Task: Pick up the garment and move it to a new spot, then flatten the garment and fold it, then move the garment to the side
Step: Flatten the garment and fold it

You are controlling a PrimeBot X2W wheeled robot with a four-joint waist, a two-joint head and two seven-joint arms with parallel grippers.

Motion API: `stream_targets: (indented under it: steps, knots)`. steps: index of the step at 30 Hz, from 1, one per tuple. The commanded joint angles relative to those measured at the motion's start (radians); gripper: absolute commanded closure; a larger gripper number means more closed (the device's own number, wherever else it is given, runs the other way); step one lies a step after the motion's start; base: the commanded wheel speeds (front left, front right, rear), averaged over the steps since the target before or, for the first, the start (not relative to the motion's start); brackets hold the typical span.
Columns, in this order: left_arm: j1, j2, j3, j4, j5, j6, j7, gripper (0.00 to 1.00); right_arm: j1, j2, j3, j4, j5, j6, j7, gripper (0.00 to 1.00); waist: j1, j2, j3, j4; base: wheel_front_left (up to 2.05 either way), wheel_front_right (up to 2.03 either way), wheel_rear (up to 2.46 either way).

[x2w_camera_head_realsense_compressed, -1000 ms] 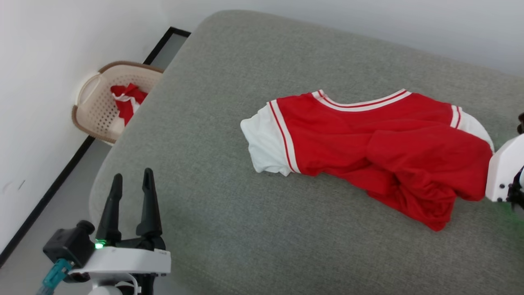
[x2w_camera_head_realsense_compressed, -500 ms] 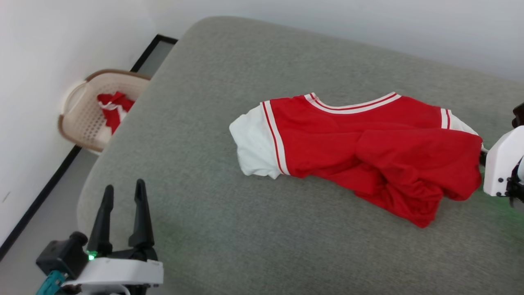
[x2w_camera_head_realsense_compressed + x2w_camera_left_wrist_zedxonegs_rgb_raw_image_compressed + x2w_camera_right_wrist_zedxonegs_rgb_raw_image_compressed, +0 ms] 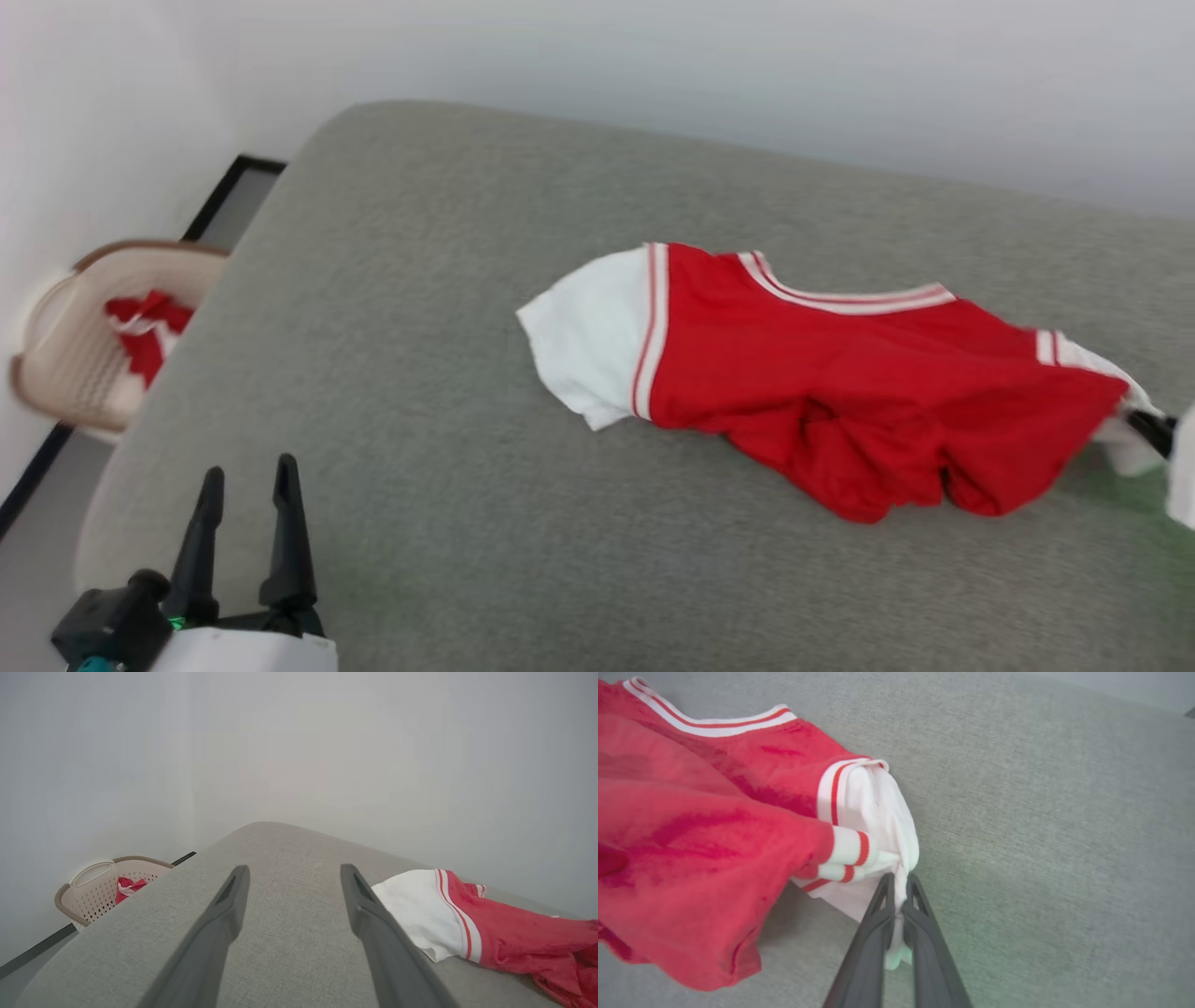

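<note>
Ok, head view first: the whole frame has shifted since a second ago, so that's the camera panning, not the scene. The real change is the garment (image 3: 840, 392). It was slack on the grey cushion (image 3: 448, 523) and now its right-hand white sleeve is drawn taut toward the right gripper (image 3: 1146, 428) at the frame edge, with the red body bunched narrower behind it. The left gripper (image 3: 249, 467) sits low left, fingers spread and empty, well clear of the cloth. The basket (image 3: 65, 373) is off the cushion's far-left edge. Left wrist view: jaws apart with bare cushion between them, and the garment's (image 3: 514, 938) other white sleeve is just off to the side, not touching. Right wrist view: the right gripper (image 3: 901, 879) is pinched tight on a twist of white sleeve (image 3: 882, 812), and the red body trails away across the cushion. My read is that the grasp holds and the drag to a new spot is under way; flatten and fold aren't started. A single-sleeve pull will likely leave it rumpled.
</note>
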Motion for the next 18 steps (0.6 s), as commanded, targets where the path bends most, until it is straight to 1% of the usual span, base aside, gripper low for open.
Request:
stream_targets:
  steps: [1, 7, 12, 13, 14, 15, 18]
  knots:
    - [0.014, 0.005, 0.002, -0.003, -0.001, -0.003, 0.000, 0.00, 0.028, -0.012, -0.020, -0.008, 0.014, -0.001, 0.001, 1.00, 0.0000, 0.0000, -0.039, -0.051, 0.00, 0.00, 0.00]
    - [0.025, 0.012, -0.005, -0.002, -0.009, -0.003, 0.000, 0.00, 0.129, -0.023, -0.091, -0.031, -0.014, -0.001, -0.012, 1.00, 0.0000, 0.0000, -0.050, -0.090, 0.00, 0.00, 0.00]
    - [0.014, 0.021, -0.030, 0.010, -0.015, -0.003, 0.000, 0.00, 0.151, 0.007, -0.124, 0.005, -0.037, -0.001, -0.033, 1.00, 0.0000, 0.0000, -0.047, -0.102, 0.00, 0.00, 0.00]
    - [0.012, 0.023, -0.035, 0.013, -0.018, -0.003, 0.000, 0.00, 0.147, 0.012, -0.125, 0.018, -0.044, -0.001, -0.035, 0.94, 0.0000, 0.0000, -0.045, -0.104, 0.00, 0.00, 0.00]
    - [0.009, 0.026, -0.041, 0.016, -0.022, -0.003, 0.000, 0.00, 0.139, 0.018, -0.127, 0.031, -0.053, -0.001, -0.039, 0.70, 0.0000, 0.0000, -0.045, -0.106, 0.00, 0.00, 0.00]
    - [0.007, 0.028, -0.043, 0.017, -0.024, -0.003, 0.000, 0.00, 0.129, 0.026, -0.130, 0.044, -0.060, -0.001, -0.042, 0.00, 0.0000, 0.0000, -0.045, -0.109, 0.00, 0.00, 0.00]
    - [0.009, 0.037, -0.047, 0.022, -0.031, -0.003, 0.000, 0.00, 0.099, 0.037, -0.119, 0.068, -0.068, -0.001, -0.040, 0.00, 0.0000, 0.0000, -0.048, -0.120, 0.00, 0.00, 0.00]
